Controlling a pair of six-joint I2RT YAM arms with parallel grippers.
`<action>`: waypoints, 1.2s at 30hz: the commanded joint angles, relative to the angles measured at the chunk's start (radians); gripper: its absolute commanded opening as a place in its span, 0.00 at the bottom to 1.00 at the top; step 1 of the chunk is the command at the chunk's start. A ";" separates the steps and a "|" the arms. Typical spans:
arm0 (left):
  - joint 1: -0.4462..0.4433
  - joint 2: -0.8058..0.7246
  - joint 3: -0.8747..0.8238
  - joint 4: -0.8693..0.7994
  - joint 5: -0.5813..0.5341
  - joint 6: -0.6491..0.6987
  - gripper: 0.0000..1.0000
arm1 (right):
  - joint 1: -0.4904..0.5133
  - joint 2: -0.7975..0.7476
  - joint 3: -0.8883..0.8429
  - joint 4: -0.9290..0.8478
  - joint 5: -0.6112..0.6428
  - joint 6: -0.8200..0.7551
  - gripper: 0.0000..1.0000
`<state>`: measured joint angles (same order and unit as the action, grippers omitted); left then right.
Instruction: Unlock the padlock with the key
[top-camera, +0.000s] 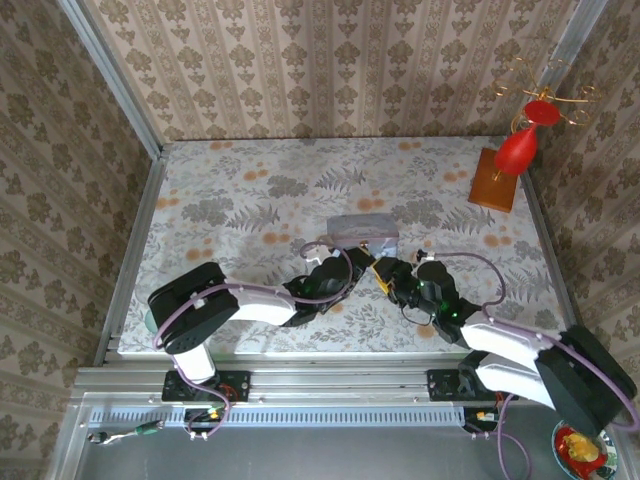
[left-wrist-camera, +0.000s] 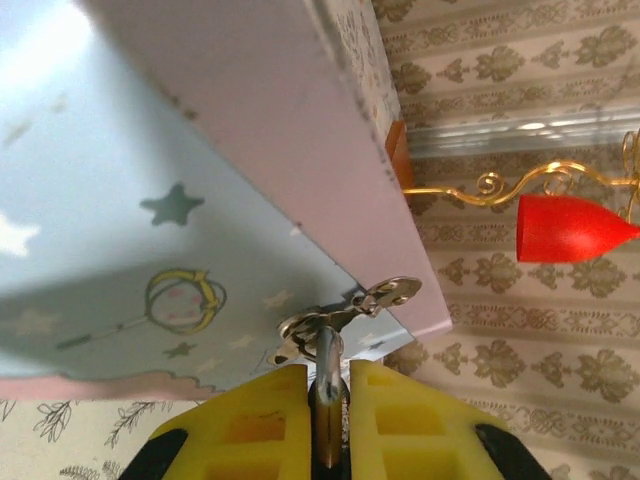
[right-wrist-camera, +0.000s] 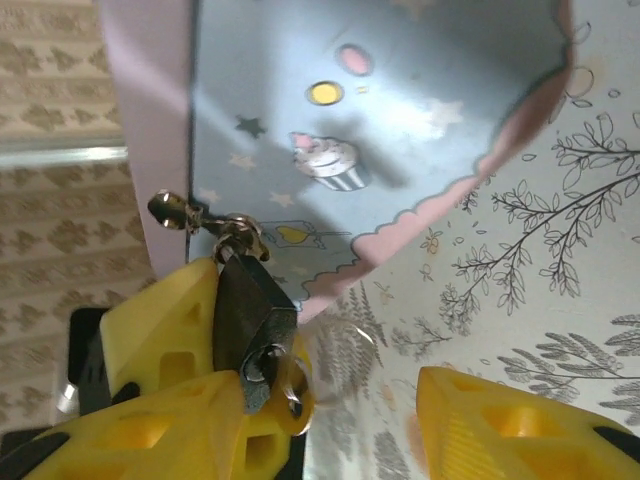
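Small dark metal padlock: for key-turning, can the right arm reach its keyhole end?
Probably yes: the padlock shows its keyhole end unblocked to the open right gripper; left gripper clamps its sides.

Damask wallpaper walls (top-camera: 330, 60) w/ floral tabletop (top-camera: 250, 200)

You've got plenty of open table (top-camera: 230, 190) left of and behind the tin (top-camera: 362, 230). Its near side's jammed: left gripper (left-wrist-camera: 327, 375) on the padlock (right-wrist-camera: 250, 320), right gripper (right-wrist-camera: 360, 400) alongside. Red ornament (top-camera: 520, 148) blocks the far-right corner.
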<state>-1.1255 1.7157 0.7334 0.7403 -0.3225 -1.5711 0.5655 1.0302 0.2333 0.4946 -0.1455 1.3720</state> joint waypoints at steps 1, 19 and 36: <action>0.016 -0.004 -0.012 -0.030 0.091 0.050 0.00 | 0.000 -0.076 0.072 -0.203 -0.069 -0.246 0.52; 0.067 -0.014 -0.076 -0.074 0.109 0.083 0.00 | 0.261 -0.081 0.049 -0.231 0.305 -1.077 0.34; 0.073 -0.021 -0.101 -0.046 0.154 0.066 0.00 | 0.284 0.219 0.101 -0.001 0.304 -1.331 0.44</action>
<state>-1.0584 1.7134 0.6350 0.6437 -0.1871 -1.5101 0.8490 1.2285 0.3153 0.4339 0.1730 0.0895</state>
